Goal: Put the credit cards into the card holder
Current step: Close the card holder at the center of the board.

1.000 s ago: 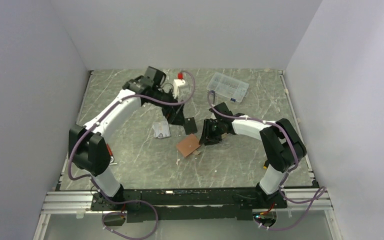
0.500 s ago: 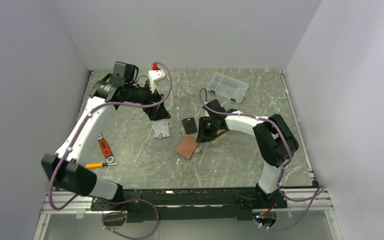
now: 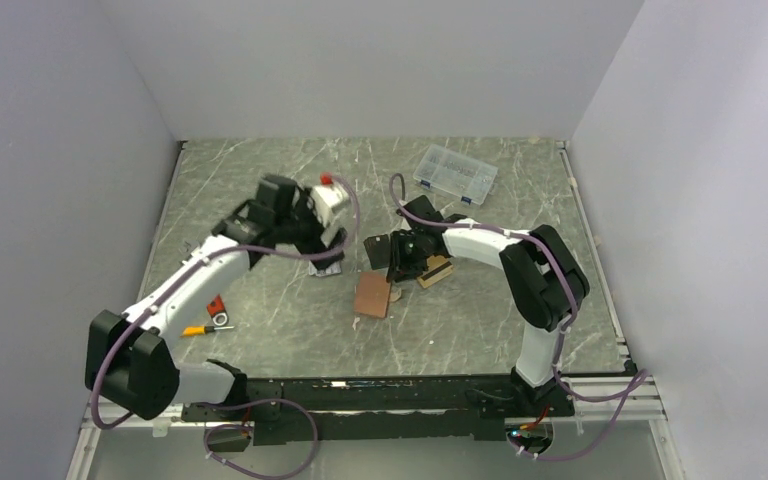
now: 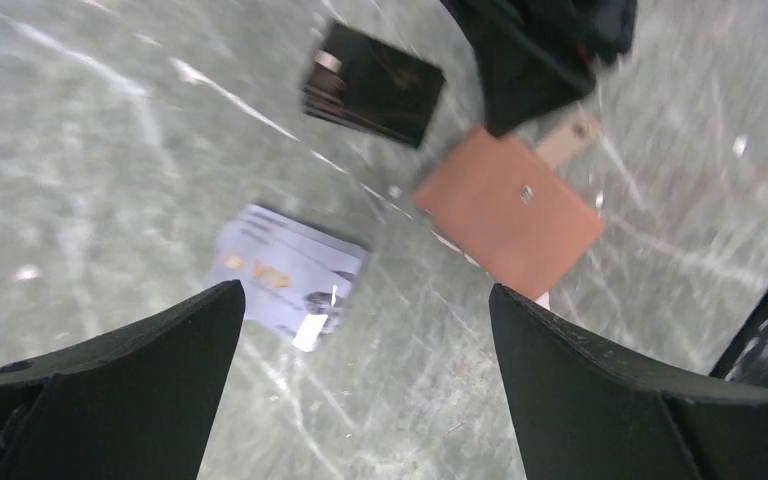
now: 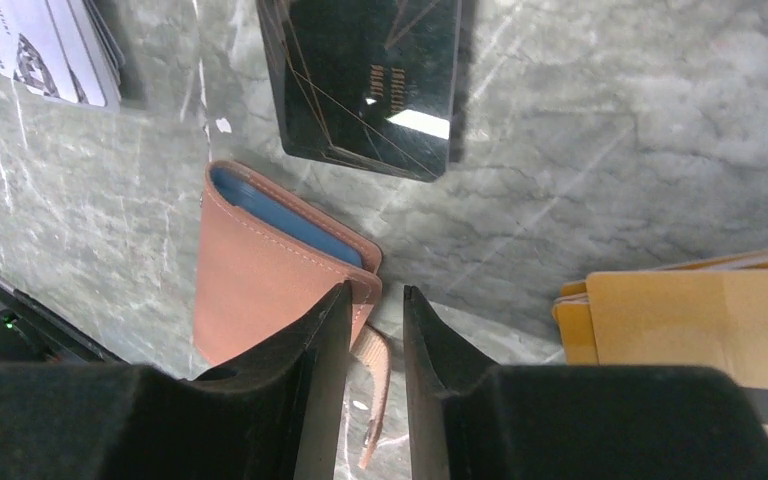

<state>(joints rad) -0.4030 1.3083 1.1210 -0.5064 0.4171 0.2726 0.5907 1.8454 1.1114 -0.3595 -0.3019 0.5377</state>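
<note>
The tan-brown card holder (image 3: 372, 296) (image 4: 508, 213) (image 5: 265, 280) lies folded at mid-table, its blue-grey pocket edge showing. My right gripper (image 3: 403, 266) (image 5: 377, 292) hovers at its corner. The jaws stand narrowly open, with the holder's loose strap (image 5: 372, 385) lying under the gap. Orange-gold credit cards (image 3: 436, 271) (image 5: 700, 320) sit stacked just to the right. A pale silver-grey card (image 4: 285, 272) (image 5: 50, 45) lies to the left, under my wide-open, empty left gripper (image 3: 324, 248) (image 4: 365, 295).
A small black rectangle (image 3: 376, 247) (image 4: 372, 82) (image 5: 370, 80) lies just behind the card holder. A clear plastic organizer box (image 3: 455, 174) stands at the back right. A red-handled tool (image 3: 216, 307) and a yellow-handled one (image 3: 195, 330) lie at the front left.
My left arm swung away from the back and came down over the silver-grey card. The right gripper narrowed and shifted left to the card holder's corner.
</note>
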